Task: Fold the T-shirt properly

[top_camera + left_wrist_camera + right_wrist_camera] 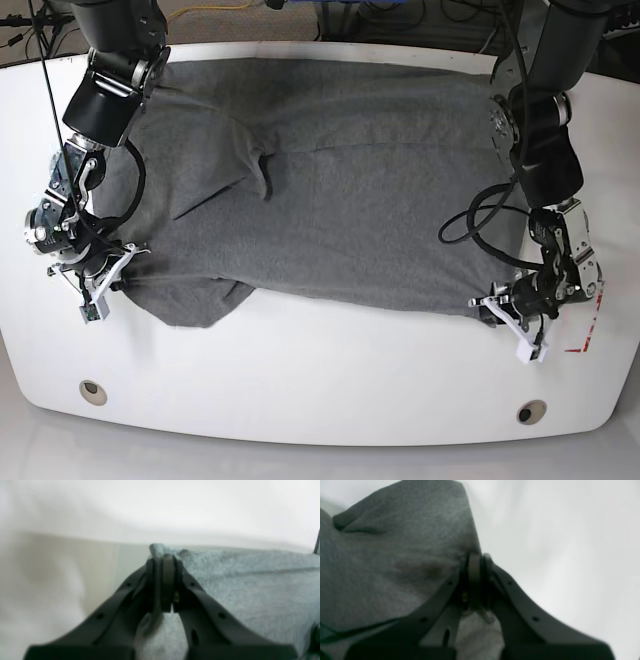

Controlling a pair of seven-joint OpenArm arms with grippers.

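Left end effector (pixel 163 555) pinching T-shirt (pixel 340 190) corner

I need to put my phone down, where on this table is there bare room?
Bare table runs along the near edge, between the T-shirt hem and the two round holes. The middle and far side are covered, and both near corners are crowded by arms.

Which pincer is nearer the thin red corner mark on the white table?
Left. The left pincer grips the heather-grey knit T-shirt beside that mark; the right pincer grips it at the far side.
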